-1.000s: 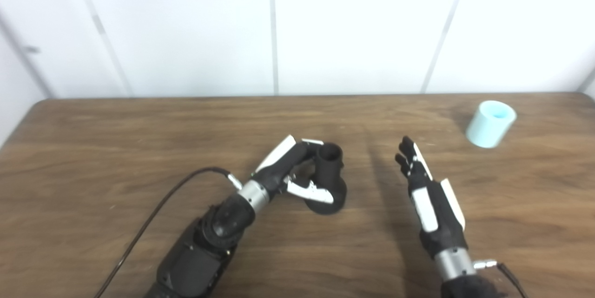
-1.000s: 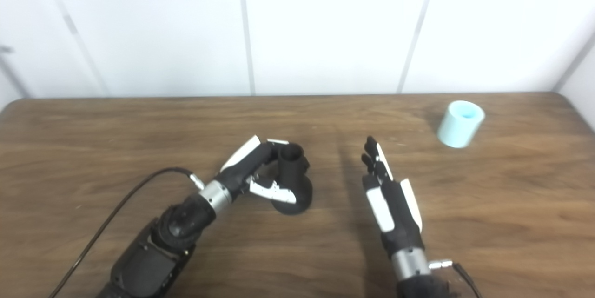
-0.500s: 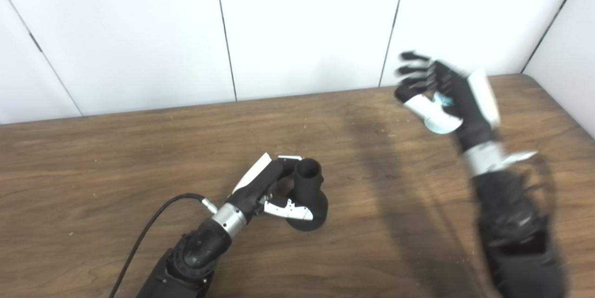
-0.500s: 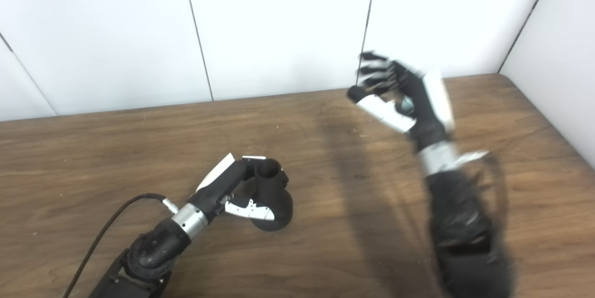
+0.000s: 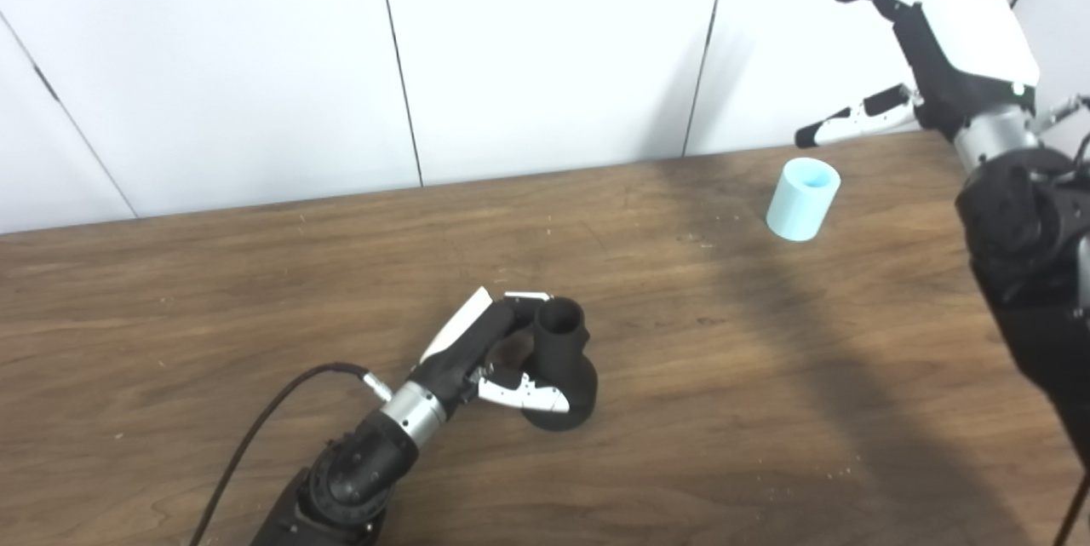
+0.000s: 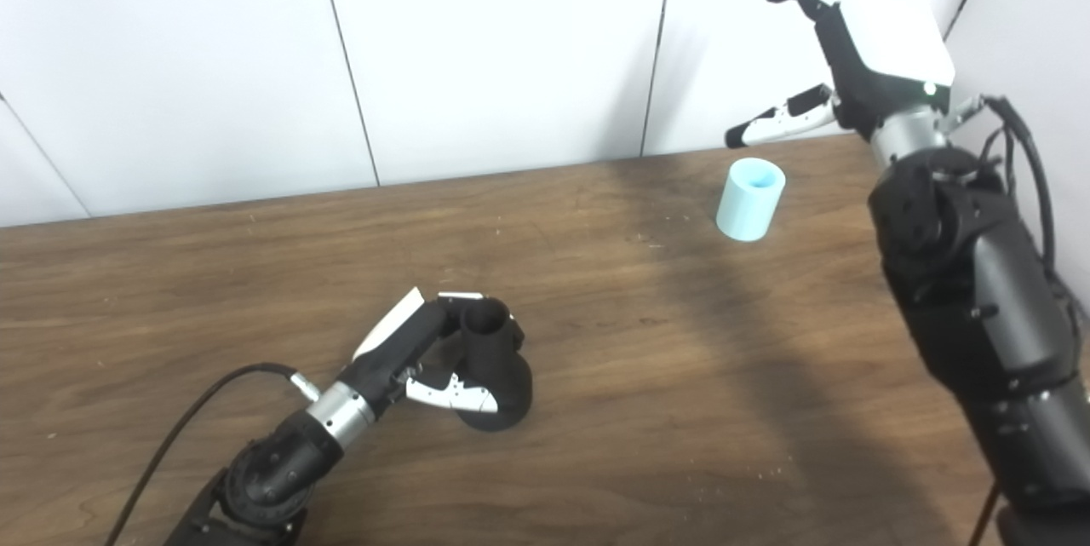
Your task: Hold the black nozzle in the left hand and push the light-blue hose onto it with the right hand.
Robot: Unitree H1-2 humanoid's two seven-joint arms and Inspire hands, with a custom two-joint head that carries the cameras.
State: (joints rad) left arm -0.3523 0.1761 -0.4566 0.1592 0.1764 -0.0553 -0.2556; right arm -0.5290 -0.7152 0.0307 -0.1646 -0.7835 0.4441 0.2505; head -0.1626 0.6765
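L eye: your left hand (image 5: pixel 490 350) grips the black nozzle (image 5: pixel 562 376), which stands mid-table (image 5: pixel 170 290) w/ its mouth up. Right hand (image 5: pixel 928 60) is raised, fingers spread, holding nothing, above the light-blue hose (image 5: pixel 802 199).

R eye: hose (image 6: pixel 750 199) stands upright near the far right edge, well apart from the nozzle (image 6: pixel 494 367).

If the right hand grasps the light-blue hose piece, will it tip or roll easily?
The light-blue hose is a short, hollow cylinder standing on end, so it probably tips under a sideways nudge and then rolls. It looks light. The open right hand is above it, not touching.
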